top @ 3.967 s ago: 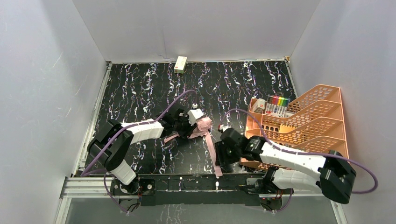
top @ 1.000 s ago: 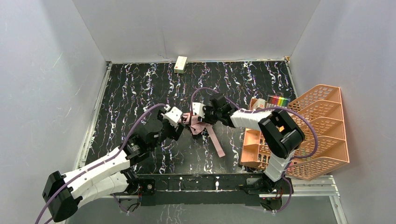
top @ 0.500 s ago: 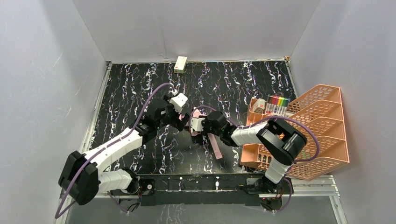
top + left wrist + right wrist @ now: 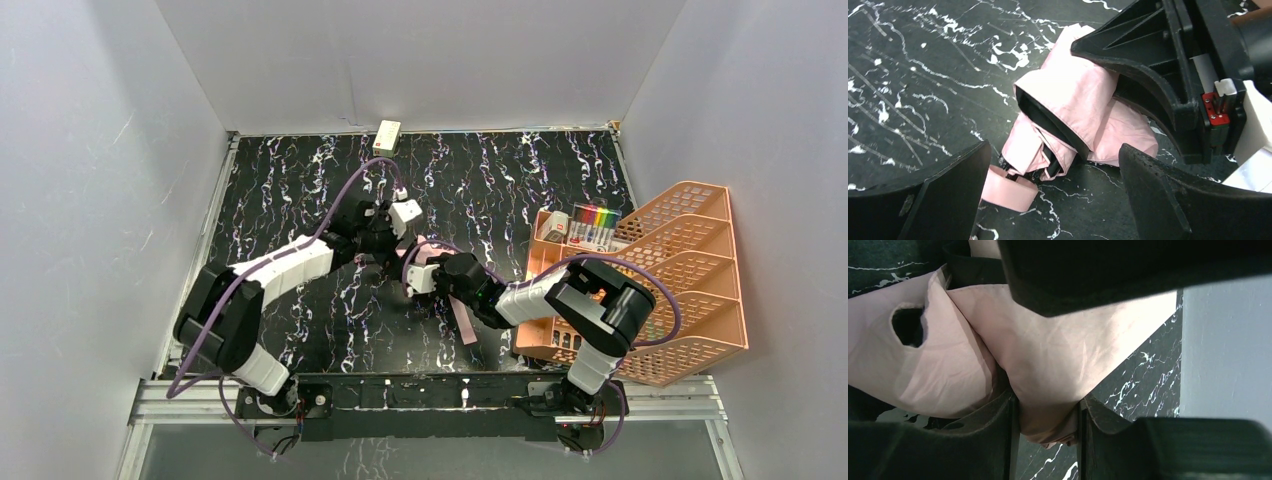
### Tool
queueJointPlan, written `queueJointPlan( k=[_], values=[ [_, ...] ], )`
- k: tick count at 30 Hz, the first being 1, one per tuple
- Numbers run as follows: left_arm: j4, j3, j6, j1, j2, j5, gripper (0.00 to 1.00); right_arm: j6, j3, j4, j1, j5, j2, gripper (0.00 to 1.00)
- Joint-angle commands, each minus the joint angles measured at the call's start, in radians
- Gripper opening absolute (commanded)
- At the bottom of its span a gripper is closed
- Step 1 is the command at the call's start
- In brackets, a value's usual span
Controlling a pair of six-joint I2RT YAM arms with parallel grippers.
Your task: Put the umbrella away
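Umbrella (image 4: 432, 255) found folded on the black marbled table (image 4: 300, 180), near centre. Its pink strap (image 4: 462, 322) is laid out toward 5 o'clock. Left gripper (image 4: 1055, 150) is spread wide, fingers flanking the handle (image 4: 1008, 187) end. Pink fabric is pinched by the right gripper (image 4: 1048, 415), its arm reaching in from 4 o'clock. Orange mesh rack (image 4: 690, 260) noted at 3 o'clock.

A robotics lab cell is showing here: plain white panels (image 4: 430, 60) are enclosing a black marbled counter (image 4: 300, 180), with an aluminium rail (image 4: 180, 398) running along its near edge.
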Motion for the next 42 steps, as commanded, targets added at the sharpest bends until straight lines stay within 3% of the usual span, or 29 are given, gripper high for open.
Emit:
queueJointPlan(
  k=[1, 8, 13, 23, 33, 42],
  values=[
    [-0.065, 0.112, 0.055, 0.041, 0.069, 0.186, 0.98, -0.007, -0.036, -0.153, 0.016, -0.011, 0.032, 0.18],
    [-0.357, 0.340, 0.124, 0.094, 0.262, 0.410, 0.94, -0.007, -0.041, -0.158, 0.020, -0.012, 0.026, 0.18],
    [-0.424, 0.379, 0.139, 0.100, 0.312, 0.479, 0.93, -0.008, -0.045, -0.162, 0.020, -0.008, 0.014, 0.18],
    [-0.436, 0.429, 0.149, 0.097, 0.425, 0.429, 0.93, 0.000, -0.035, -0.186, 0.022, -0.016, 0.015, 0.18],
    [-0.398, 0.348, 0.204, 0.081, 0.456, 0.245, 0.89, 0.006, -0.025, -0.197, 0.022, -0.016, 0.011, 0.17],
    [-0.369, 0.267, 0.212, 0.045, 0.437, 0.096, 0.49, 0.032, -0.018, -0.189, 0.022, -0.022, -0.015, 0.17]
  ],
)
